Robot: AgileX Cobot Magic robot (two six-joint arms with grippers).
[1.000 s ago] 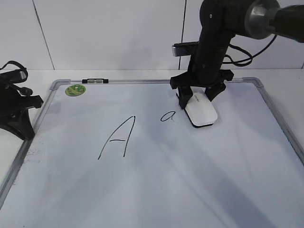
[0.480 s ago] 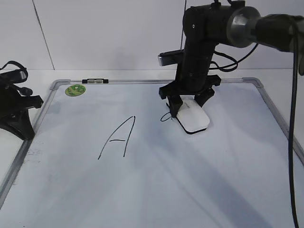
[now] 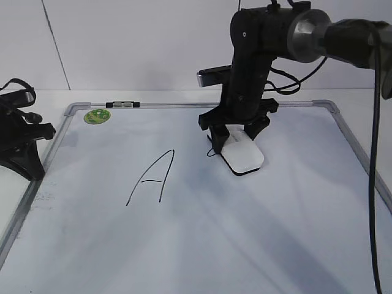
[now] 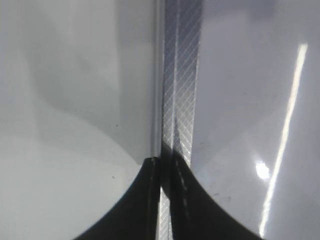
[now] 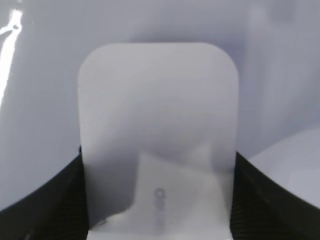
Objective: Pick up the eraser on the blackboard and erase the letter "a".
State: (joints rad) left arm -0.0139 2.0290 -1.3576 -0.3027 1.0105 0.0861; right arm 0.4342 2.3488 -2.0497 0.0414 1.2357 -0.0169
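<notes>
While its black fingers clamp both long sides of the white, rounded oblong plastic eraser (image 3: 242, 155), the right end effector (image 3: 234, 133) presses the block flat on the large white dry-erase blackboard (image 3: 202, 233), just right of centre in the upper half of the exterior view. The right wrist view shows the same eraser (image 5: 157, 135) filling the frame, dark fingers (image 5: 45, 200) tight against its left and right edges and faint grey lettering near the bottom edge.

At the eraser's left end, only a short curl of the small handwritten black letter "a" (image 3: 211, 152) is visible beside the near finger; the end effector and eraser cover the rest. To the left of it, at mid-frame, stands a much larger black marker capital "A" (image 3: 151, 177), well apart from the eraser.

A round green sticker (image 3: 97, 115) sits in the board's upper left corner, with a small dark clip (image 3: 122, 105) on the grey metal frame (image 3: 361, 156) just to its right. The left end effector (image 3: 21, 147) rests on the left rail of the board's grey frame. Its wrist view shows two dark fingers (image 4: 145, 200) drawn together, with only a thin slit between them over the hatched grey frame rail (image 4: 180, 90).
</notes>
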